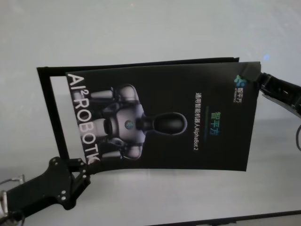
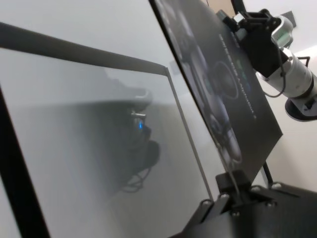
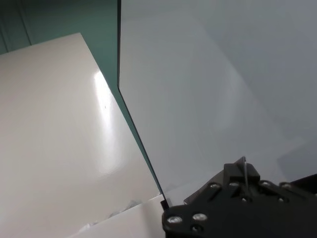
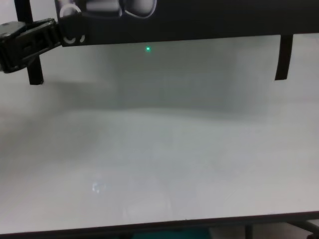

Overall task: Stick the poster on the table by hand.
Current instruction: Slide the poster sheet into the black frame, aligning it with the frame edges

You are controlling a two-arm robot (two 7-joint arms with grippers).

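Note:
The poster (image 1: 160, 117) is a black glossy sheet with white lettering and a silver-grey robot picture, held above the table (image 1: 141, 28). My left gripper (image 1: 86, 168) is shut on its near left corner. My right gripper (image 1: 256, 80) is shut on its far right corner. In the chest view the poster's lower edge (image 4: 199, 22) hangs above the table (image 4: 159, 164), with the left gripper (image 4: 47, 32) at its left end. The left wrist view shows the poster (image 2: 233, 94) tilted between my left gripper (image 2: 233, 187) and the right gripper (image 2: 237, 22). The right wrist view shows its gripper (image 3: 242, 172) shut on a thin edge.
Narrow black tape strips run along the poster's left side (image 1: 49, 108) and far side (image 1: 141, 63). In the chest view two strips hang down, one at the left (image 4: 35, 72) and one at the right (image 4: 283, 57). The table's dark front edge (image 4: 159, 226) runs along the bottom.

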